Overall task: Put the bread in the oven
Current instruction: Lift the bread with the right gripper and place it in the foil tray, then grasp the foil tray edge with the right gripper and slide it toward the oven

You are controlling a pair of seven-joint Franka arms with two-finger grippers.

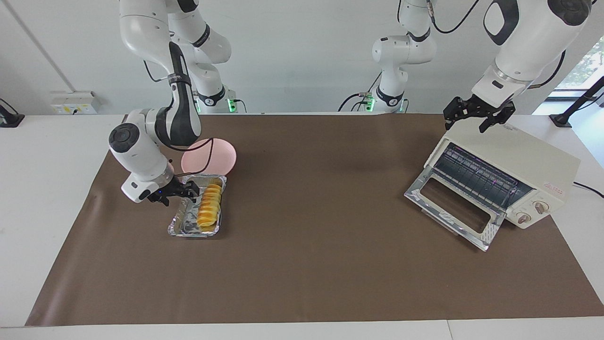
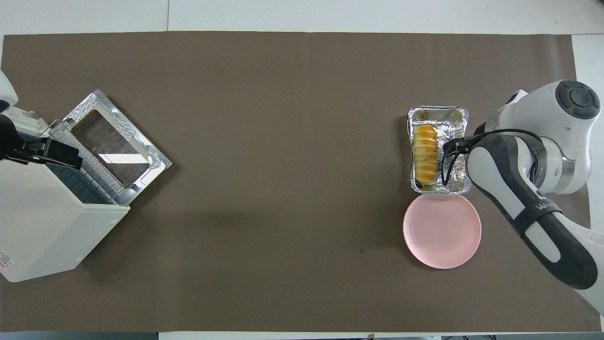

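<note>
The bread (image 1: 209, 210) lies lengthwise in a crinkled foil tray (image 1: 181, 225) on the brown mat (image 1: 311, 274) that covers the table (image 1: 42, 189), toward the right arm's end. In the overhead view the bread (image 2: 425, 154) fills the side of the foil tray (image 2: 460, 185) that is turned toward the middle of the table. A round pink plate (image 1: 222, 158) sits just beside the tray, nearer to the robots. The right tool (image 1: 188, 191) hangs low over the bare part of the tray, right beside the bread, with its fingers pointing toward the loaf; they stand wide, and nothing shows in its grip. The oven (image 1: 528, 165) stands well apart, toward the left arm's end of the table, turned at an angle, with its glass door (image 1: 453, 208) dropped open and the wire rack (image 1: 476, 177) showing inside. The left tool (image 1: 476, 115) waits over the top edge of the oven with its fingers spread wide and holding nothing.
</note>
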